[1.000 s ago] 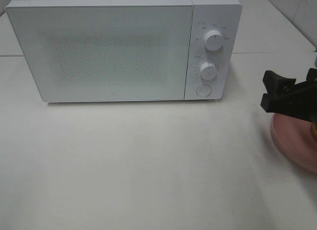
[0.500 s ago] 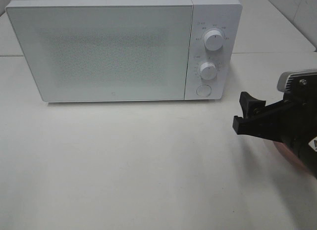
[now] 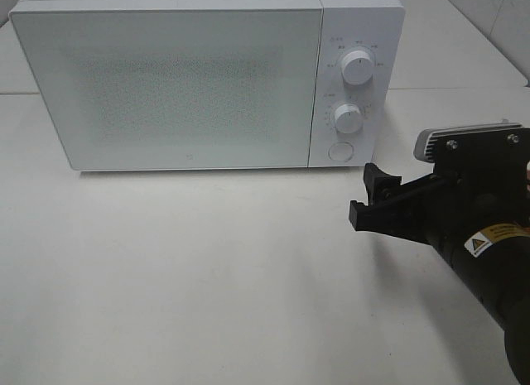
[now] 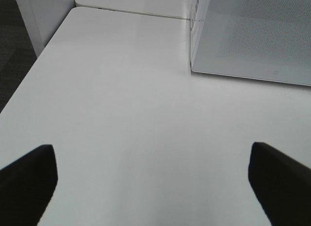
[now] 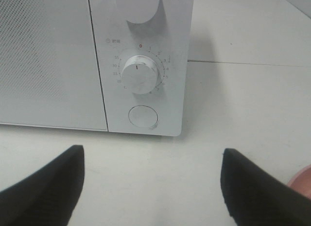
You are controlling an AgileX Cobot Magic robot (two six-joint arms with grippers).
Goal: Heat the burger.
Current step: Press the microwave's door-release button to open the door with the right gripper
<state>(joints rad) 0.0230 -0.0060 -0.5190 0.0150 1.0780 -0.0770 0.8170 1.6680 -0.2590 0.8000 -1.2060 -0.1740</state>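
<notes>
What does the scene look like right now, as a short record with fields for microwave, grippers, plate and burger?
microwave: on the table, door shut
round button: below the lower knob, untouched
right gripper: open, empty, pointing at the control panel, short of it
left gripper: open, empty, above bare table near the microwave's left front corner
pink plate: only its edge shows, right wrist view
burger: not in view

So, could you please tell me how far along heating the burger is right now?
Nothing looks done: the microwave door is shut and no burger is in view, only a sliver of pink plate. In hand: the right tool, open and empty, faces the round button below the timer dial. Remaining: open the door, load the burger, shut it, set the timer.
</notes>
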